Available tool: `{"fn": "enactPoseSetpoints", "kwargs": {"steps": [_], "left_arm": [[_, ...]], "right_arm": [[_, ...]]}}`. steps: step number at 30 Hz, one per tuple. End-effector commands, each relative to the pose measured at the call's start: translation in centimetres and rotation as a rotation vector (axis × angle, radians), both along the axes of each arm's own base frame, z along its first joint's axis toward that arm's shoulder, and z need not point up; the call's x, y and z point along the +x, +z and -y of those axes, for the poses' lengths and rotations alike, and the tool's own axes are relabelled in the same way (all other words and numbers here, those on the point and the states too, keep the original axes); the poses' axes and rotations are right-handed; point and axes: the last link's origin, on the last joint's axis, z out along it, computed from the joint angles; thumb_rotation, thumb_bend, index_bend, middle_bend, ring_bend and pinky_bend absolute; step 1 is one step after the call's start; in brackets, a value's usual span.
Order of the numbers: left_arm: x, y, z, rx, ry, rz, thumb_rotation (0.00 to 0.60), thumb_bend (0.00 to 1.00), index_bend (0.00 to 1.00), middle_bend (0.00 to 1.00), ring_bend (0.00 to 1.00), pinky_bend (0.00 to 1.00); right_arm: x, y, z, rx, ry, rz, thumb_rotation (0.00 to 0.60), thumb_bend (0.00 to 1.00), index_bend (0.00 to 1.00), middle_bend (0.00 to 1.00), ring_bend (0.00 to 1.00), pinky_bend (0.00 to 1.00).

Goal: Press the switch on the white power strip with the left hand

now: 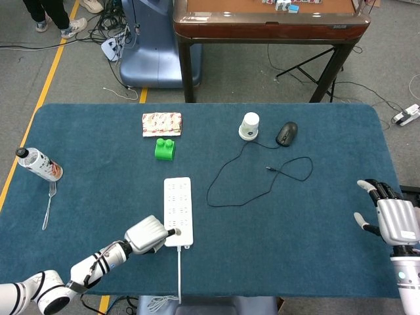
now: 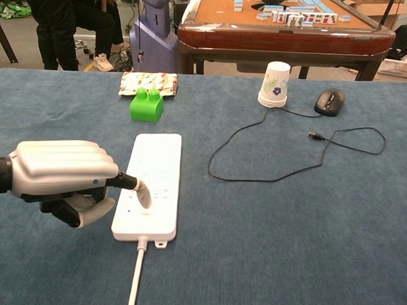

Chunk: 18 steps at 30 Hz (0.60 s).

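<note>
The white power strip (image 2: 151,189) is a flat, smooth plastic slab with rounded corners, lying on the blue felt-like cloth of the table (image 1: 315,223). Its long axis runs away from the robot toward the far edge, and its white cord (image 2: 135,277) leaves the near end, heading back over the table's near edge. Rows of small socket holes dot its upper face.

The left hand (image 2: 63,176), with a glossy silver-grey shell over dark inner parts, sits just left of the strip's near end. One fingertip (image 2: 143,192) reaches out sideways over the strip's near portion and appears to touch its top (whether it is on the switch itself cannot be told), while the other fingers are curled in under the palm, holding nothing.

Beyond the strip's far end stands a green plastic block (image 2: 147,104) with two round studs, and just behind that lies a flat patterned packet (image 2: 148,83). To the right of the strip a thin black cable (image 2: 256,174) loops over the cloth and runs up to a black mouse (image 2: 328,100), with an upside-down paper cup (image 2: 275,84) beside it.

Far right of the strip, at the table's edge, the right hand (image 1: 391,216) hangs with its fingers spread apart and nothing in them.
</note>
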Motion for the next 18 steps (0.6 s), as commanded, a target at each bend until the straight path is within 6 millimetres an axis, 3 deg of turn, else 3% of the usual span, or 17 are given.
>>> {"fn": "enactPoseSetpoints", "kwargs": {"steps": [1, 18], "left_arm": [[-0.04, -0.14, -0.08, -0.001, 0.000, -0.006, 0.600, 0.73, 0.30, 1.00, 1.00, 1.00], [-0.50, -0.76, -0.18, -0.006, 0.001, -0.042, 0.600, 0.73, 0.30, 1.00, 1.00, 1.00]], "right_arm": [[-0.08, 0.01, -0.06, -0.001, -0.002, 0.001, 0.600, 0.23, 0.22, 0.21, 0.20, 0.38], [-0.42, -0.08, -0.23, 0.000, -0.014, 0.007, 0.600, 0.23, 0.22, 0.21, 0.20, 0.38]]}}
